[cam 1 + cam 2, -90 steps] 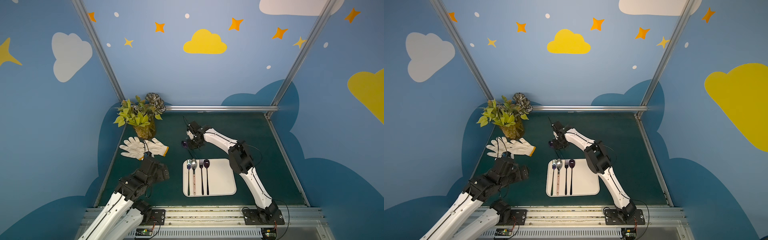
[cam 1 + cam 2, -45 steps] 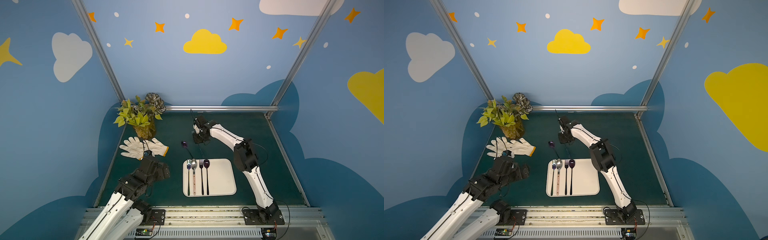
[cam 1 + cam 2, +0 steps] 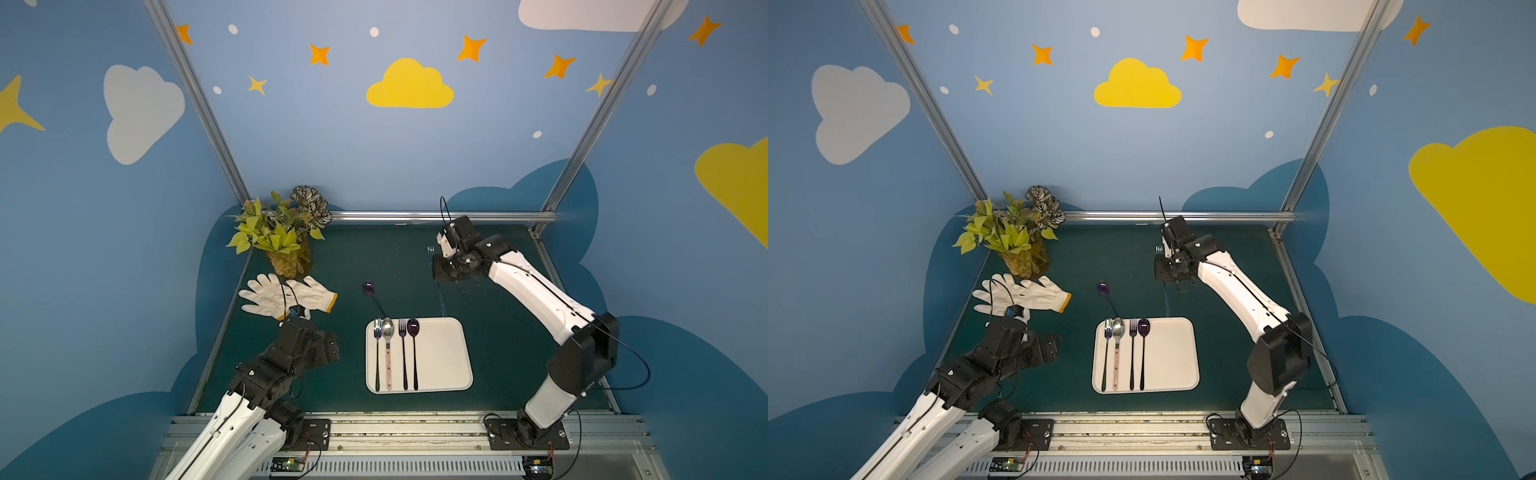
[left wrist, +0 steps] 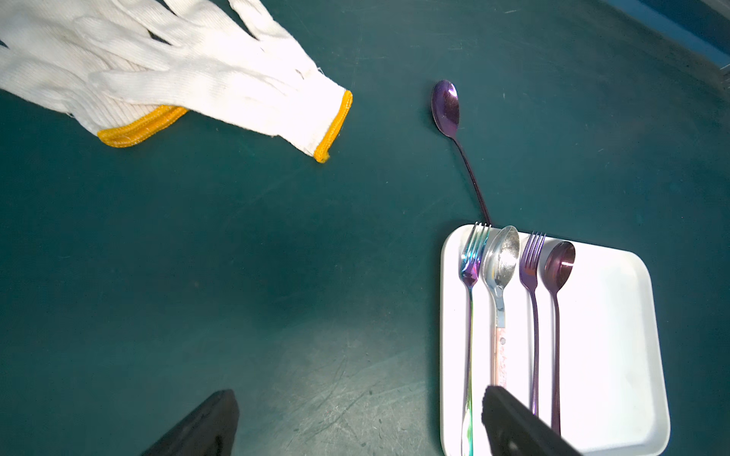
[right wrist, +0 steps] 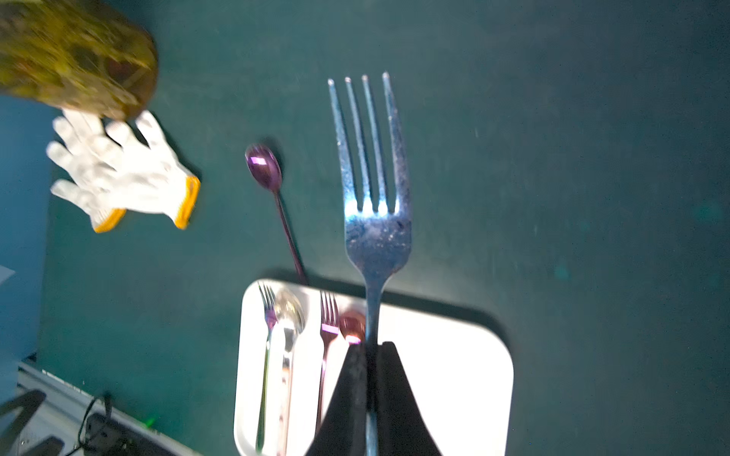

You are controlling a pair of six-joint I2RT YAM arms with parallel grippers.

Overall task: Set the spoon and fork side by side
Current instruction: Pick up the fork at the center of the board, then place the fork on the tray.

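Note:
My right gripper (image 5: 370,355) is shut on the handle of a blue fork (image 5: 371,197), held above the green mat with its tines toward the back; both top views show it (image 3: 430,250) (image 3: 1159,249). A purple spoon (image 3: 368,288) lies on the mat, its handle reaching the far edge of the white tray (image 3: 444,357). On the tray lie an iridescent fork (image 4: 470,268), a silver spoon (image 4: 501,260), a purple fork (image 4: 531,260) and a purple spoon (image 4: 557,264), side by side. My left gripper (image 4: 355,418) hangs open over bare mat left of the tray.
White work gloves (image 3: 286,295) with yellow cuffs lie at the left, with a potted plant (image 3: 282,237) behind them. Metal rails border the mat at the back and sides.
My right arm has swung to the right with the fork, away from the purple spoon on the mat. The left arm has not moved.

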